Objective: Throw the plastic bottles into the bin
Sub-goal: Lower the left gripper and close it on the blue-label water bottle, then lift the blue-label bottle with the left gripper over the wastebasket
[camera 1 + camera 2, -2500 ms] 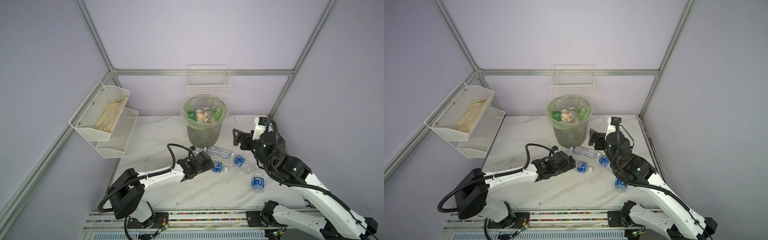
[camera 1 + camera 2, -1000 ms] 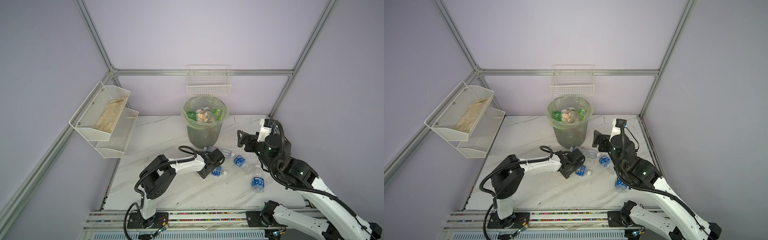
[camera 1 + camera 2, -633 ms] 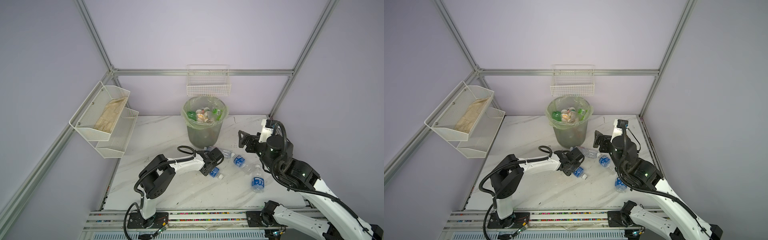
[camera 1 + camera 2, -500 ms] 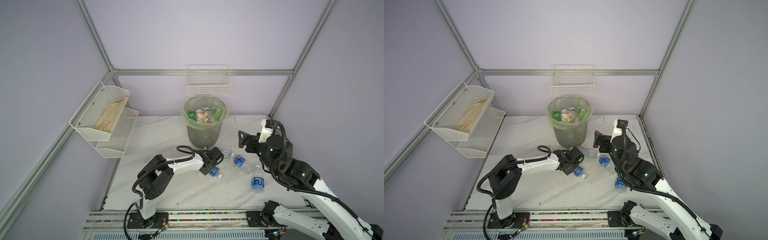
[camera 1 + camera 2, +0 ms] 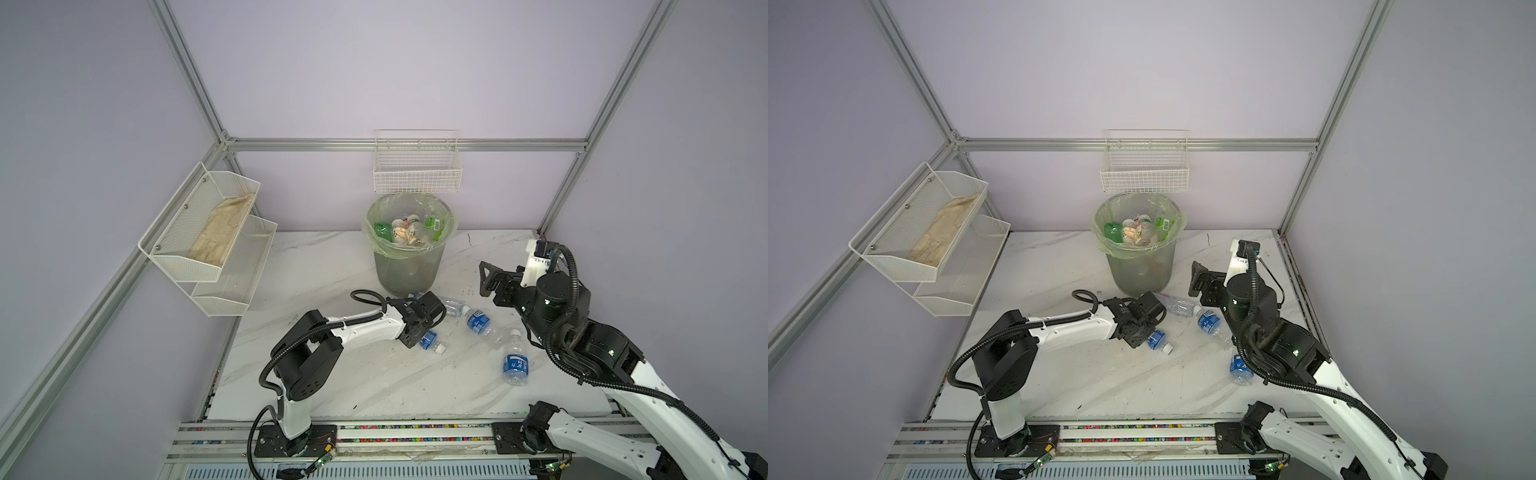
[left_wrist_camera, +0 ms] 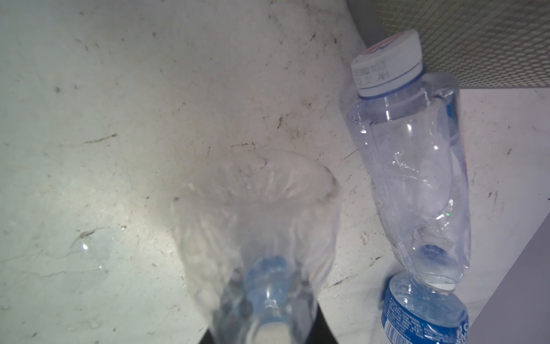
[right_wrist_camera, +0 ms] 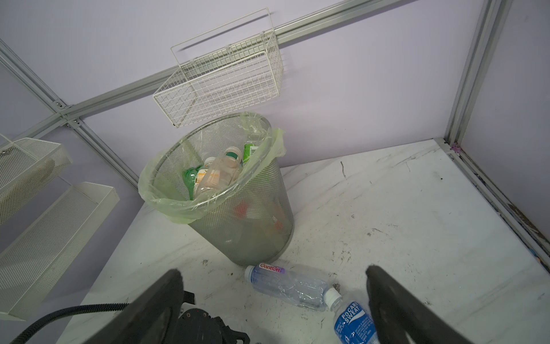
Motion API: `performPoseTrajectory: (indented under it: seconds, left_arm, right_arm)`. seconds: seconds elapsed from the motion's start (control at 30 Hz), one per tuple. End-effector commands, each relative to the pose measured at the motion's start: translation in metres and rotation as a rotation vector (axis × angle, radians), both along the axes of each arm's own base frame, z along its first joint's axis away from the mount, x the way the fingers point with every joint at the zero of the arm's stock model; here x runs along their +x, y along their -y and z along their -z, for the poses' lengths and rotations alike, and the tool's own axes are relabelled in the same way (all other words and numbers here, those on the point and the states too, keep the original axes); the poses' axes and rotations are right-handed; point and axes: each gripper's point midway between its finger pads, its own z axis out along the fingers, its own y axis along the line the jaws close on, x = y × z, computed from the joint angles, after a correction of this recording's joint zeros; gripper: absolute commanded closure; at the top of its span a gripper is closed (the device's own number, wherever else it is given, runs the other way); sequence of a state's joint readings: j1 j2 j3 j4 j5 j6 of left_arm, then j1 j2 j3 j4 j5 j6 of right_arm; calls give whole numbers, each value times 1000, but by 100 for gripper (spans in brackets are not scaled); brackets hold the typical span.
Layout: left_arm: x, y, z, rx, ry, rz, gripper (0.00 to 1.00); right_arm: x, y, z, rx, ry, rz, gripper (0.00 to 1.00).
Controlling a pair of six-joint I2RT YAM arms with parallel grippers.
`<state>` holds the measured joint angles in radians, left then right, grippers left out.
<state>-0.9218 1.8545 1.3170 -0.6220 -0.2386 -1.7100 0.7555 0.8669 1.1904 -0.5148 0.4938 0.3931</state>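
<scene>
Left claw (image 5: 420,332): closed on small blue-labelled bottle (image 5: 428,341), white cap projecting past it | Right claw (image 5: 484,279): spread wide, gripping nothing | Bin (image 5: 409,270): just beyond left claw, bottles inside | Clear bottle (image 5: 453,308): lying between the claws, touching Pocari bottle (image 5: 478,324) | Third bottle (image 5: 515,363): nearer table's front edge than right claw, beside its arm

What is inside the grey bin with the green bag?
The bin holds plastic bottles piled up: a green bottle and clear ones with pale labels. Whatever lies beneath this top layer is covered; the mesh wall shows only blurred shapes.
</scene>
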Motion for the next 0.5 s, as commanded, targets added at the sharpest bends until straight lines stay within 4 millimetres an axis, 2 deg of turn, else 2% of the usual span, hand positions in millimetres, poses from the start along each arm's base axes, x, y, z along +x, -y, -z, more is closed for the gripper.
performPoseTrajectory:
  seconds: [0.0,0.1,0.23,0.37,0.47]
  left_arm:
    - [4,-17,-27,5,64,-27,99]
    - [6,-30,-45,33,115,-51,99]
    - [12,-53,-84,64,227,-98,99]
    - [18,-78,-133,102,378,-127,99]
    - [20,-99,-178,135,508,-138,97]
  right_arm:
    - [-3,7,4,0,-8,26,3]
    - [-3,9,4,0,-5,29,3]
    - [-4,9,3,3,-3,29,3]
    - [-4,9,2,3,0,29,3]
    - [-4,9,2,4,0,28,3]
